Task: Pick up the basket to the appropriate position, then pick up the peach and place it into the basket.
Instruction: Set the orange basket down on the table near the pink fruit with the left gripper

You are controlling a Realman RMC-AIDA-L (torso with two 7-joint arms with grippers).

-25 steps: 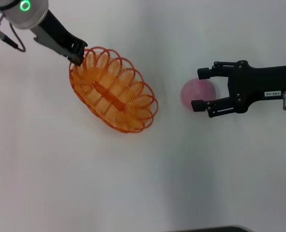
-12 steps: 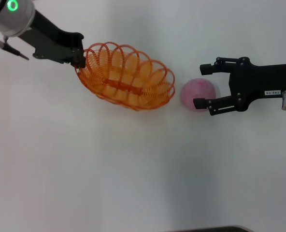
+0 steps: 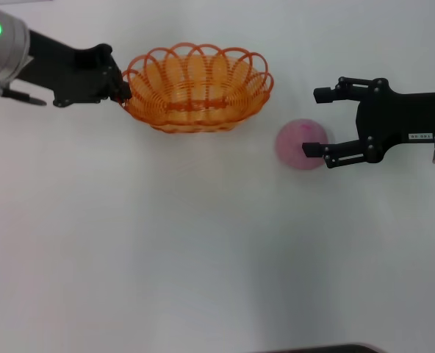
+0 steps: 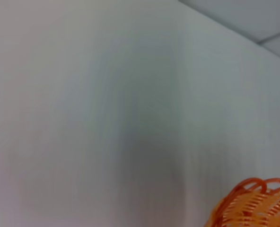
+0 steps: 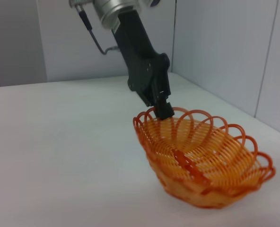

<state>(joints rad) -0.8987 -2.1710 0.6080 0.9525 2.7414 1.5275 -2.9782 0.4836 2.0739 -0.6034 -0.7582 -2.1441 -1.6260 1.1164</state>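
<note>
The orange wire basket sits at the far middle of the white table. My left gripper is shut on the basket's left rim. The right wrist view shows the basket with the left gripper pinching its rim. A bit of the rim shows in the left wrist view. The pink peach lies right of the basket, a small gap apart. My right gripper is open, one finger over the peach's right side and the other behind it, without closing on it.
The white table spreads bare in front of the basket and peach. Grey wall panels stand behind the table in the right wrist view. A dark edge shows at the near bottom.
My left gripper has swung the basket round, so it now lies a bit farther back, left of the peach. My right gripper has drawn slightly right, still open, with only one finger over the peach.
</note>
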